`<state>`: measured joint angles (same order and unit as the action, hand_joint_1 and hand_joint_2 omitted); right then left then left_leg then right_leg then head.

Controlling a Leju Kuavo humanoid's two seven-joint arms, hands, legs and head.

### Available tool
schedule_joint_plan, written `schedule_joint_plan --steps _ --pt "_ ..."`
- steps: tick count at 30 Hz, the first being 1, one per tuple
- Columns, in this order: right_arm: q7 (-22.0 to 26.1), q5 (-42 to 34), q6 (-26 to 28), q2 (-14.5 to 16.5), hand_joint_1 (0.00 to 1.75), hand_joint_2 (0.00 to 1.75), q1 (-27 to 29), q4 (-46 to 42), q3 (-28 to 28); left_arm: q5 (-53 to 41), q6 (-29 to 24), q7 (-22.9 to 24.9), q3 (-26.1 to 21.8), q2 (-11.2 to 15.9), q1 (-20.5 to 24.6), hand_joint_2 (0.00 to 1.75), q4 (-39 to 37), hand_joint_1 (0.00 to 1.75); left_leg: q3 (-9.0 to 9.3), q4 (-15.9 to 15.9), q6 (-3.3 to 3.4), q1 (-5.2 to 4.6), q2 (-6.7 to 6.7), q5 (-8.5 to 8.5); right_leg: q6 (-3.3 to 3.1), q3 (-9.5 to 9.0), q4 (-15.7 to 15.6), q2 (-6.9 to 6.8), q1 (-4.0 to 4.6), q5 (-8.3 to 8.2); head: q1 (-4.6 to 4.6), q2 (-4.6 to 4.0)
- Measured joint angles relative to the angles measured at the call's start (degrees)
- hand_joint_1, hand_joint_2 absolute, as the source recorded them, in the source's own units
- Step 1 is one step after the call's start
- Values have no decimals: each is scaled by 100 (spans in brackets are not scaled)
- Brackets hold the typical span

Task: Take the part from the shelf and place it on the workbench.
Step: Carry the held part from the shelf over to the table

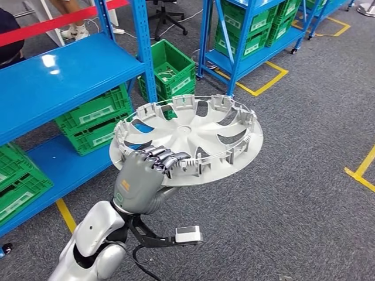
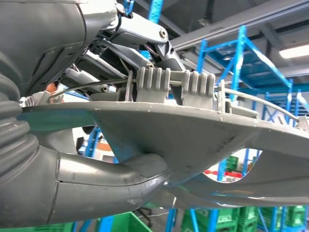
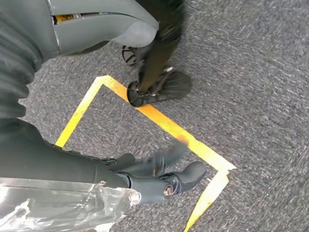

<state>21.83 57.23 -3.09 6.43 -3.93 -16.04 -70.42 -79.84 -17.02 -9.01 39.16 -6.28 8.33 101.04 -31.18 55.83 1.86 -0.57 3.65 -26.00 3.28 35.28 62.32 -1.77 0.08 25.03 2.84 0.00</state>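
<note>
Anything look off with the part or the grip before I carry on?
Nothing looks damaged. The wheel cover is held roughly level, inner side up, by the left hand, fingers hooked over its near rim and thumb underneath. That grip is at one edge, so it may tilt.

Part: matt grey plastic, smooth face, ribbed clips at rim. Left hand: matt grey shell, darker glossy fingers. Shelf: glossy blue painted metal. Floor: rough grey carpet.
</note>
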Motion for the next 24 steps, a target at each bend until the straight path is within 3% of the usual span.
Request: schedule_joint_plan --steps 1,2,4,6,7,8,10,11,12,13,15,17,19,20,22,24 --pt "-1 4 -2 -10 0 175 -9 0 6 0 1 1 -1 -8 3 175 0 141 -5 4 -21 -12 60 12 -40 -245 -359 -79 31 -8 -4 0" --pt "-1 5 -3 -17 0 175 -16 0 9 -1 2 1 -2 -15 5 175 0 141 -10 9 -44 -19 110 25 -68 -349 -531 -121 60 20 -4 0" --pt "-3 13 -6 -20 0 175 -6 1 12 1 4 2 -2 -29 11 175 0 141 -18 11 -101 -25 194 47 -122 -351 -588 -48 70 -7 -6 0" --pt "-8 53 -3 -23 0 175 4 2 16 20 25 0 -1 -42 23 175 -3 141 -78 128 -159 -11 63 -77 -194 -328 -637 45 36 -61 -13 0" --pt "-16 91 6 -26 0 175 -1 2 25 42 43 -5 3 -45 35 175 -10 141 -175 345 -187 0 -63 -237 -227 -313 -660 93 13 -89 -17 0" --pt "-26 137 20 -28 0 175 -7 2 41 71 64 -11 10 -49 55 175 -29 141 -316 674 -212 16 -198 -438 -248 -287 -665 140 1 -111 -22 0" --pt "-54 231 57 -31 0 175 -14 2 81 120 92 -21 39 -72 116 175 -107 141 -644 1453 -249 37 -313 -773 -258 -236 -661 246 -10 -145 -24 0" --pt "-61 276 73 -31 0 175 -12 3 98 143 98 -21 63 -85 151 175 -156 141 -726 1669 -267 47 -328 -800 -251 -218 -656 304 -18 -160 -22 0" --pt "-64 317 84 -31 0 175 -9 6 114 163 103 -20 91 -99 184 175 -203 141 -715 1682 -286 58 -338 -711 -238 -200 -645 369 -34 -175 -22 0" --pt "-57 356 90 -31 0 175 -6 10 132 189 108 -19 122 -110 217 175 -242 141 -597 1465 -308 75 -353 -525 -219 -181 -628 435 -55 -184 -22 0" --pt "-23 421 94 -36 0 175 -12 16 172 235 118 -17 184 -133 289 175 -298 141 -214 726 -369 138 -510 -154 -154 -109 -558 569 -89 -189 -32 0" --pt "23 463 92 -47 0 175 -29 17 210 265 128 -17 243 -155 352 175 -332 141 -7 270 -372 192 -689 -70 -71 -1 -474 692 -94 -209 -44 0" --pt "43 465 104 -50 0 175 -21 18 230 286 141 -17 297 -178 385 175 -367 141 -28 225 -292 196 -685 -120 6 83 -444 795 -102 -258 -42 0" --pt "39 457 117 -47 0 175 -10 19 234 295 148 -17 316 -190 395 175 -385 141 -43 224 -247 196 -634 -121 35 126 -424 773 -105 -254 -39 0" --pt "21 446 153 -28 0 175 -11 22 234 299 156 -16 336 -207 403 175 -419 141 -58 220 -156 195 -515 -91 80 282 -147 556 -97 -83 -8 0" --pt "3 445 172 0 0 175 -44 29 235 298 159 -15 340 -215 408 175 -444 141 -81 221 -99 168 -387 -72 107 603 580 295 -88 285 25 0"
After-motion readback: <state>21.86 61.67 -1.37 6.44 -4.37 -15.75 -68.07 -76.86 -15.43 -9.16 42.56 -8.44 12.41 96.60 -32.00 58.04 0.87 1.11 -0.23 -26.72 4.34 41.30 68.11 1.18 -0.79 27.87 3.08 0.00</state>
